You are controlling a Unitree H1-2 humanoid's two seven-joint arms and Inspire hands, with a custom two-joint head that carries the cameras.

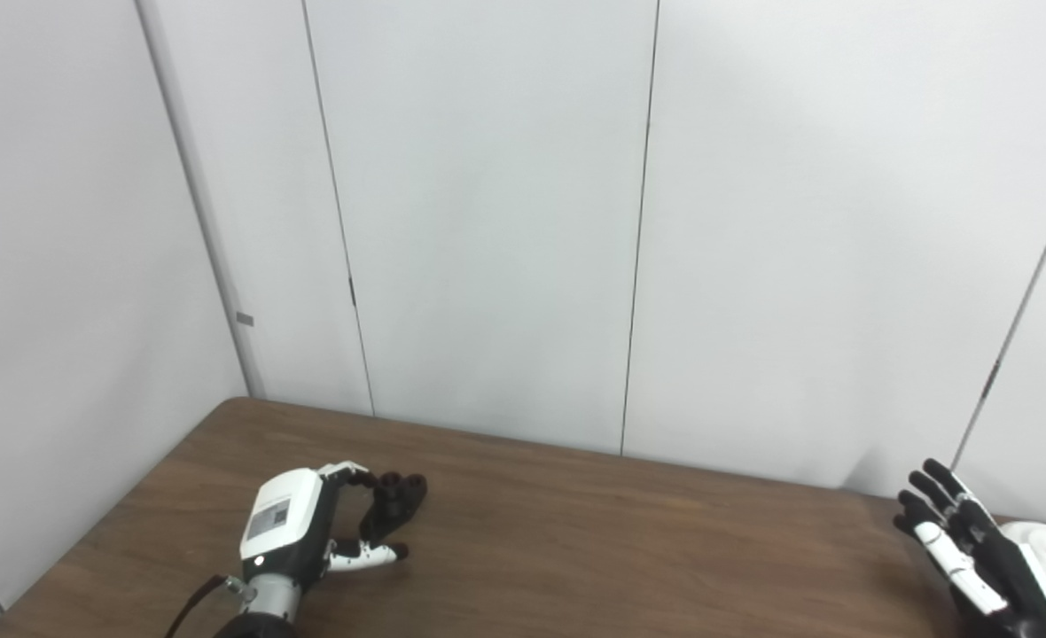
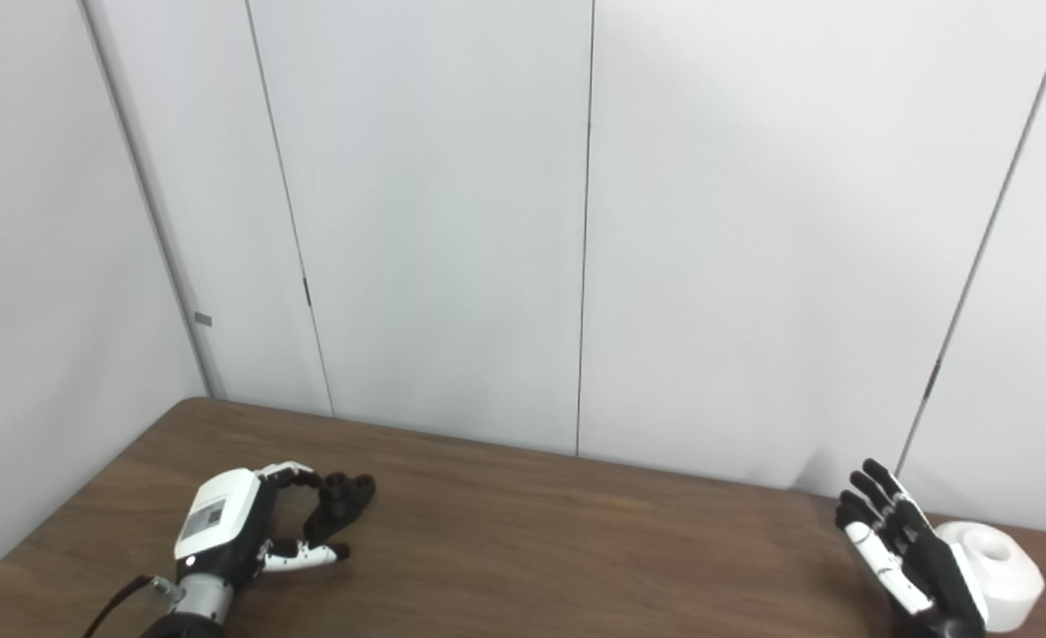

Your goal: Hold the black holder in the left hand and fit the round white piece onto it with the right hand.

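The black holder (image 1: pixel 397 501) stands on the brown table (image 1: pixel 576 540) at the left. My left hand (image 1: pixel 310 523) lies beside it, curled fingers reaching its far side and the thumb (image 1: pixel 365 556) stretched out on its near side, not closed on it. The round white piece (image 2: pixel 997 567), a thick ring with a hollow centre, rests at the table's right end. My right hand (image 2: pixel 909 554) is just left of it, palm away from the piece, fingers spread and straight, holding nothing. Part of the piece is hidden behind that hand.
White wall panels (image 1: pixel 487 221) rise directly behind the table's far edge and along its left side. A black cable (image 1: pixel 191 607) runs from the left wrist.
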